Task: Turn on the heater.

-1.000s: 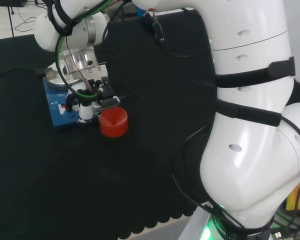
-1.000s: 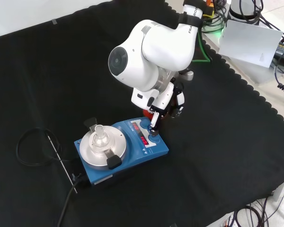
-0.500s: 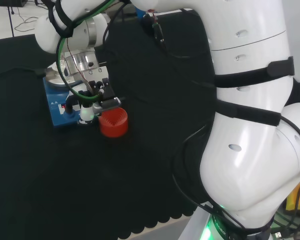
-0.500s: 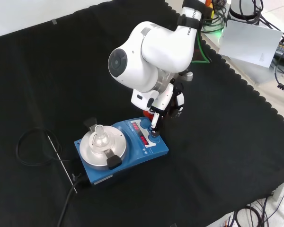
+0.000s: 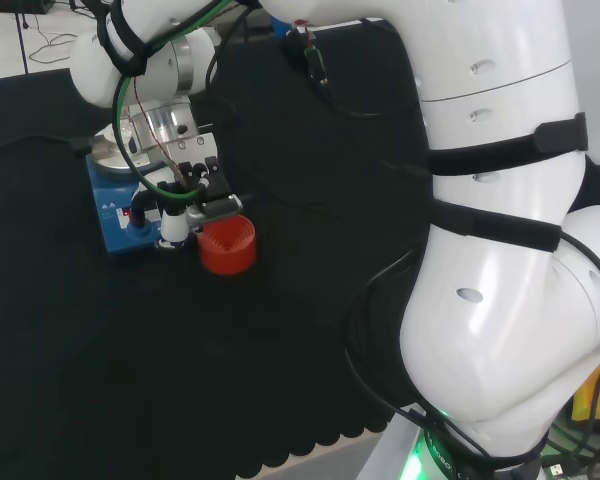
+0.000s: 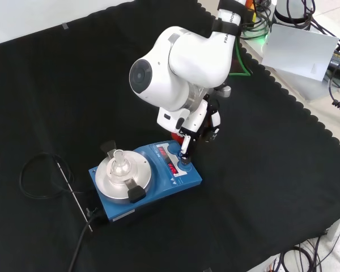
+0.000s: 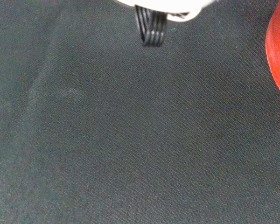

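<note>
Front view: the heater (image 6: 144, 180) sits on the cloth (image 6: 272, 170) at 6 o'clock from the big white link. The hand (image 6: 188, 144) points one straight finger down onto the control panel (image 6: 173, 161). The heater looks heavy, rigid and stable (unlikely to slide). Press the panel control; no grasp needed. A red ring (image 5: 226, 245) stands just left of centre in the head view.

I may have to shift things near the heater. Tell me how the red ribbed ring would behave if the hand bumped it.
The red ribbed ring looks squat and wide-based, so it would probably slide on the black cloth rather than tip. It stands empty and looks light, so a nudge from the hand would likely move it.
</note>
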You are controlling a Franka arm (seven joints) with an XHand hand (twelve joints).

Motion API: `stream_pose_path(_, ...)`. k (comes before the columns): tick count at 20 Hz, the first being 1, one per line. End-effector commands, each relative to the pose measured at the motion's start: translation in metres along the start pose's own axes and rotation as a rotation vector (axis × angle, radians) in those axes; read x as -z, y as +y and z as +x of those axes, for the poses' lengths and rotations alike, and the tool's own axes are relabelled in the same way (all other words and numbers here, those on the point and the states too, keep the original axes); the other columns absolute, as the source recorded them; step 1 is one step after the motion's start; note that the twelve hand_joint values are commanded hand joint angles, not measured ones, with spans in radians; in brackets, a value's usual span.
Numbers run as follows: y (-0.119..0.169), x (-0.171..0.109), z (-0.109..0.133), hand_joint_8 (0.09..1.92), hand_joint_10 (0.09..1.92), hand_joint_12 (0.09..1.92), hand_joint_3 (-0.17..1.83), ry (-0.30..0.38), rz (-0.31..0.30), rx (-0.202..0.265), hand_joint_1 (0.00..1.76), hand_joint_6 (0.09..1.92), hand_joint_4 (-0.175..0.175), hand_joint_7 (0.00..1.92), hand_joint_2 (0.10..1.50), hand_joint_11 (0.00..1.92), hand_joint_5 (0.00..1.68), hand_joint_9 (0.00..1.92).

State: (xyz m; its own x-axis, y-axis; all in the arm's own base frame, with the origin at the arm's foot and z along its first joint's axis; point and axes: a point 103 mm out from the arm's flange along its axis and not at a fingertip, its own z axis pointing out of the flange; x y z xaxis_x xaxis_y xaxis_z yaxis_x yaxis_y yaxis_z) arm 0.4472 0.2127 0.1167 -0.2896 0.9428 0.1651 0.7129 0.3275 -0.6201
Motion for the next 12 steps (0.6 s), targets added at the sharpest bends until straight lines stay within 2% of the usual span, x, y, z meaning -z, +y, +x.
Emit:
stream_pose_path(1,0.000,-0.001,-0.001,1.54,1.32,1.19,0.95,-0.003,0.005,-0.004,1.39,0.57,-0.045,1.48,0.73,1.14,0.28,1.49)
stream_pose_path(9,-0.002,0.001,-0.001,1.54,1.32,1.19,0.95,0.004,-0.008,0.000,1.39,0.58,-0.046,1.48,0.73,1.14,0.29,1.49)
stream_pose_path(12,-0.006,0.012,0.001,1.54,1.32,1.19,0.95,0.006,-0.026,0.002,1.39,0.59,-0.047,1.48,0.72,1.14,0.29,1.49)
